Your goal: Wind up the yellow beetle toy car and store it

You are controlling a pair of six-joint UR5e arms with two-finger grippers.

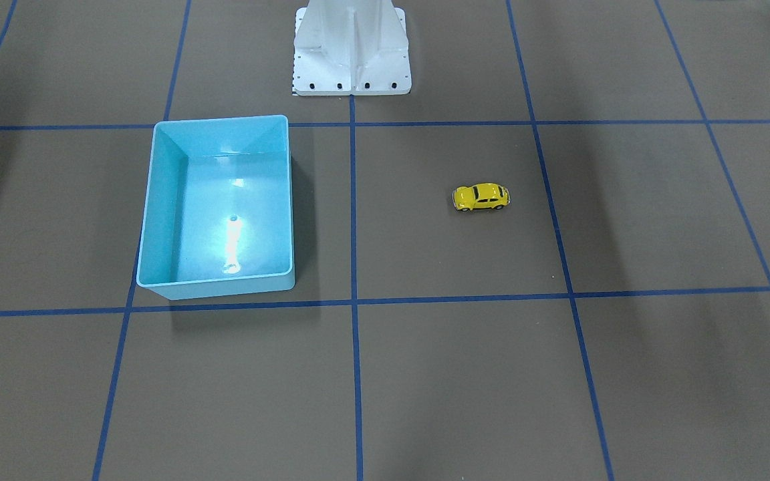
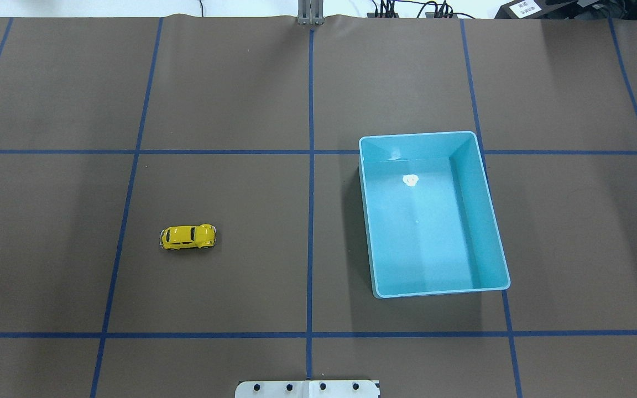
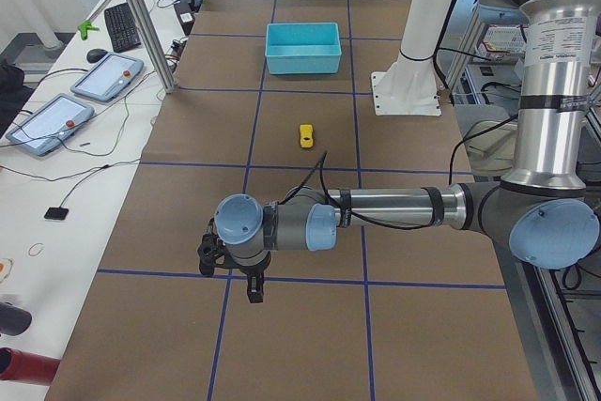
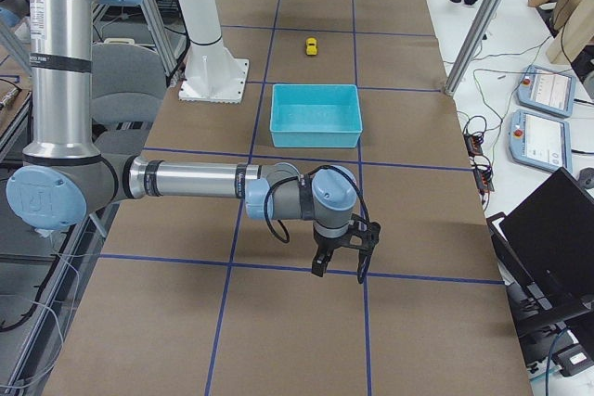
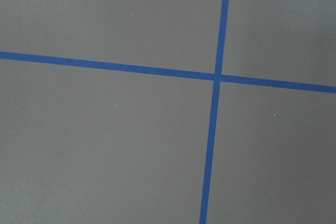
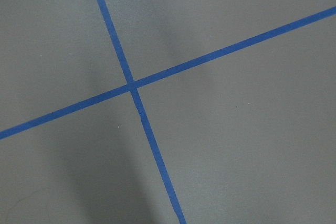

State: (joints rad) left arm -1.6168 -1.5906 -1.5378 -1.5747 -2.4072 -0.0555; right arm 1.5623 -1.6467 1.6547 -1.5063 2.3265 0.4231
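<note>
The yellow beetle toy car (image 1: 481, 197) stands on its wheels on the brown mat, alone and apart from everything; it also shows in the overhead view (image 2: 188, 237) and both side views (image 3: 306, 135) (image 4: 312, 45). The light blue bin (image 1: 224, 287) (image 2: 418, 134) (image 3: 302, 61) (image 4: 314, 139) is empty, on the robot's right half. My left gripper (image 3: 232, 279) hangs over the mat far from the car. My right gripper (image 4: 338, 274) hangs far from the bin. Each shows only in a side view; the right one is open, but I cannot tell whether the left is open or shut. The wrist views show only mat and tape.
The white robot pedestal (image 1: 351, 53) (image 2: 307, 388) stands at the robot's edge of the table. Blue tape lines grid the mat. A side bench with tablets (image 3: 103, 77) (image 4: 543, 90) and aluminium posts (image 3: 141, 16) runs along the far side.
</note>
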